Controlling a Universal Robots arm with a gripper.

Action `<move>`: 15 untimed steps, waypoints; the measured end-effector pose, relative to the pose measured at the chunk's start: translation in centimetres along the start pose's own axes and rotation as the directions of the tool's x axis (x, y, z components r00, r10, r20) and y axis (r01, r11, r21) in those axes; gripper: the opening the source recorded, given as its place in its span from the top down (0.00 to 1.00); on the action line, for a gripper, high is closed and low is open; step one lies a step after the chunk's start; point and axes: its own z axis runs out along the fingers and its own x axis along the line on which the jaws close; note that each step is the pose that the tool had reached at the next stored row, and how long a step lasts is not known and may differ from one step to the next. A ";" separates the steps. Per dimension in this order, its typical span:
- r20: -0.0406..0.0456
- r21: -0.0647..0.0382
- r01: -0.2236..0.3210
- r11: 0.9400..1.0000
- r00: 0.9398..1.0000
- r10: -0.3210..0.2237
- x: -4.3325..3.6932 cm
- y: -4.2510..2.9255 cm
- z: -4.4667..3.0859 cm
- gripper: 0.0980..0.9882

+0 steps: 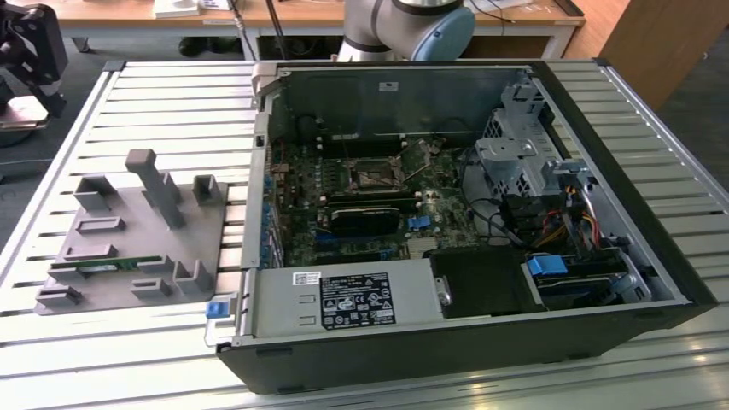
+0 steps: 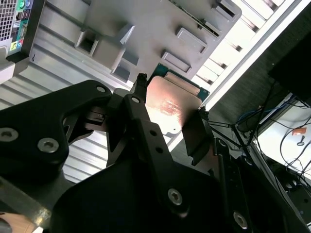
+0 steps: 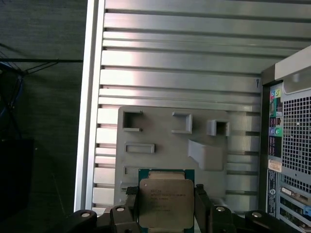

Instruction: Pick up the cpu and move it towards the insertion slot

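Cpu: small flat square chip (image 3: 166, 204) with a silver metal top on a thin green board. It is held by two opposite edges. Its metal top faces the camera in the first wrist view and shows a pinkish reflection in the second wrist view (image 2: 172, 104).
Pincer: black two-finger gripper (image 3: 166, 200), closed on the cpu, with one finger (image 3: 132, 200) pressed against each side. In the second wrist view the gripper (image 2: 170, 114) is seen from behind its black linkages.
Cpu position: seen in front of the near edge of the grey plate in both wrist views. It does not touch the plate.
Grey plate: flat grey plastic holder plate (image 3: 165, 145) with raised blocks and rectangular recesses. It lies on the table beside the computer case, at the exterior view's left (image 1: 125, 248).
Memory stick: long narrow green board (image 1: 102, 267), lying in a holder on the grey plate.
Insertion slot: small square dark socket with a silver metal frame (image 1: 374, 175), on the green mainboard inside the case and well apart from the grey plate.
Black block: wider black rectangular block (image 1: 364, 218), just beside the socket.
Computer case: open black desktop case (image 1: 638, 282), lying on its side. Its perforated rear panel (image 3: 291, 145) faces the grey plate.
Table: slatted aluminium table (image 1: 148, 94) carrying the case and the plate.
Arm: grey and blue robot arm joint (image 1: 411, 26), behind the case.
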 end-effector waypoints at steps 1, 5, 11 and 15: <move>0.000 0.000 0.000 1.000 1.000 0.000 -0.08 0.00 0.00 0.50; 0.000 0.000 0.000 1.000 1.000 0.000 -0.39 -0.01 0.00 0.50; 0.000 0.000 0.000 1.000 1.000 0.000 -0.76 -0.03 0.00 0.50; 0.000 0.000 0.000 1.000 1.000 0.000 -0.95 -0.03 0.00 0.50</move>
